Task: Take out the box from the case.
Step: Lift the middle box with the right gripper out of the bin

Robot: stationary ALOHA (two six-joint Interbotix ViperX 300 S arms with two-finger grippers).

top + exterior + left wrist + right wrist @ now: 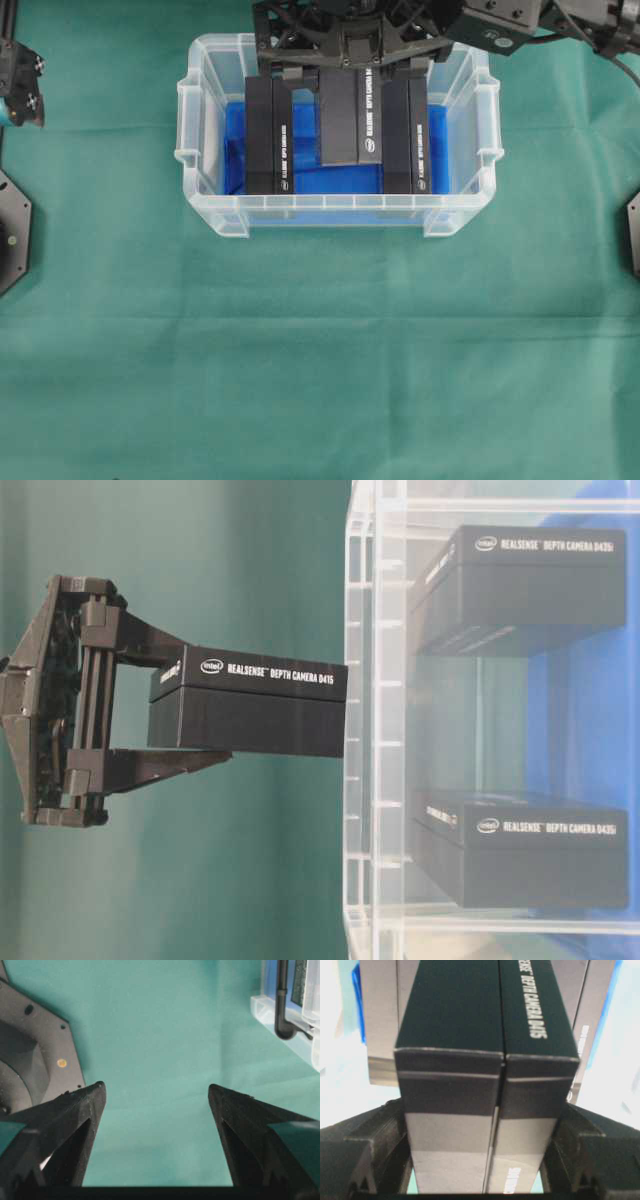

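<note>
Because only one arm is needed for the lift, the left gripper (22,95) is parked at the far left of the cloth (320,380), its fingers (75,1110) spread wide with nothing between them; cloth, a black mount plate (35,1060) and a corner of the case are seen beneath it in its wrist view. Further right, the case (200,120) is set on the cloth, and two black boxes are left standing on edge on its blue floor, the left box (267,135) and the right box (408,135). Between them, the box (350,115) is clamped by the right gripper (345,62), one finger pressed to each side face, as the right wrist view confirms. In the table-level view that box is shown raised so that most of it is clear of the case rim, with one end level with the rim. The remaining boxes flank the gap closely, so a straight withdrawal is judged necessary; a sideways drift could catch a neighbour or the case wall.
</note>
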